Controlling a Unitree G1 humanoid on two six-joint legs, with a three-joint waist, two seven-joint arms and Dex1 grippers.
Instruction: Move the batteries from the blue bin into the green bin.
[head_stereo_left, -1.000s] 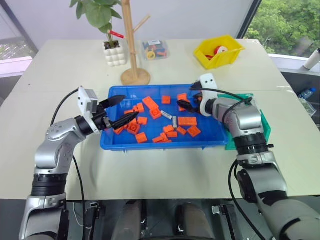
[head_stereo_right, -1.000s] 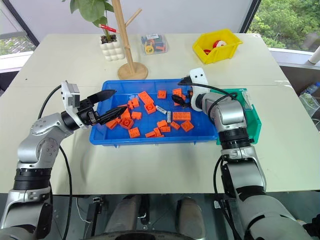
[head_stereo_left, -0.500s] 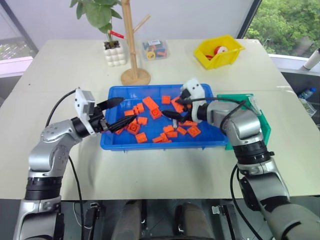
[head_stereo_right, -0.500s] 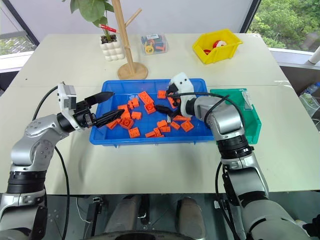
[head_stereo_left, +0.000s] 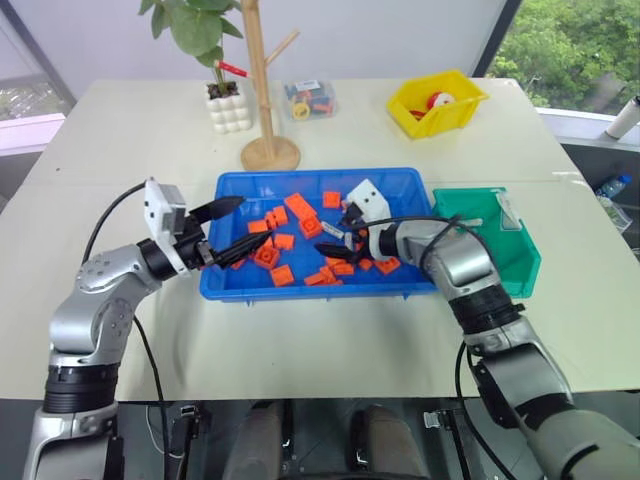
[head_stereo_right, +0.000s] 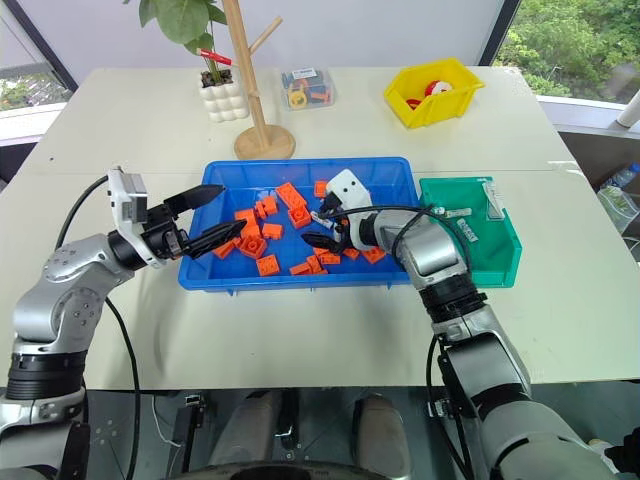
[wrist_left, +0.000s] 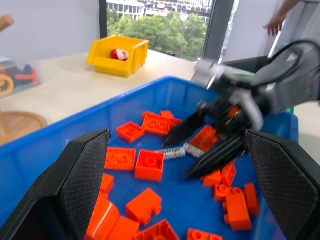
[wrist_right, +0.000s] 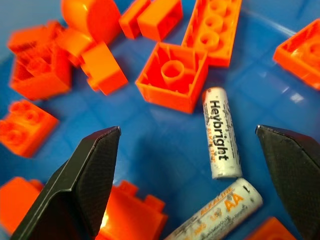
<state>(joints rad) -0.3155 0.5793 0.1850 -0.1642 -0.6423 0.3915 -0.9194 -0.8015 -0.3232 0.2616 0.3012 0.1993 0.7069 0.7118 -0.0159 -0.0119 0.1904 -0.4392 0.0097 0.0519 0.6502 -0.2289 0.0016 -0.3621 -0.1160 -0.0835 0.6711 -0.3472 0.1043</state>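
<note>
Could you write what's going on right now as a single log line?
stage: reaching | right gripper: fingers open, over two batteries in blue bin | left gripper: open, empty at bin's edge | green bin: awaits them

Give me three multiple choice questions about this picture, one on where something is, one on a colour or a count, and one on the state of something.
1. Where is the right gripper?
A. Over the green bin
B. Over the blue bin
C. Beside the yellow bin

2. How many batteries lie between the right gripper's fingers in the right wrist view?
A. Two
B. None
C. Five

3. What state is the right gripper in?
A. Shut on a brick
B. Shut on a battery
C. Open, holding nothing

Answers:
1. B, both eye views show it over the orange bricks in the blue bin, while the green bin sits apart to the side.
2. A, two labelled silvery cells lie on the blue floor, meeting at an angle.
3. C, its jaws stand wide apart with the batteries lying loose between them.
</note>
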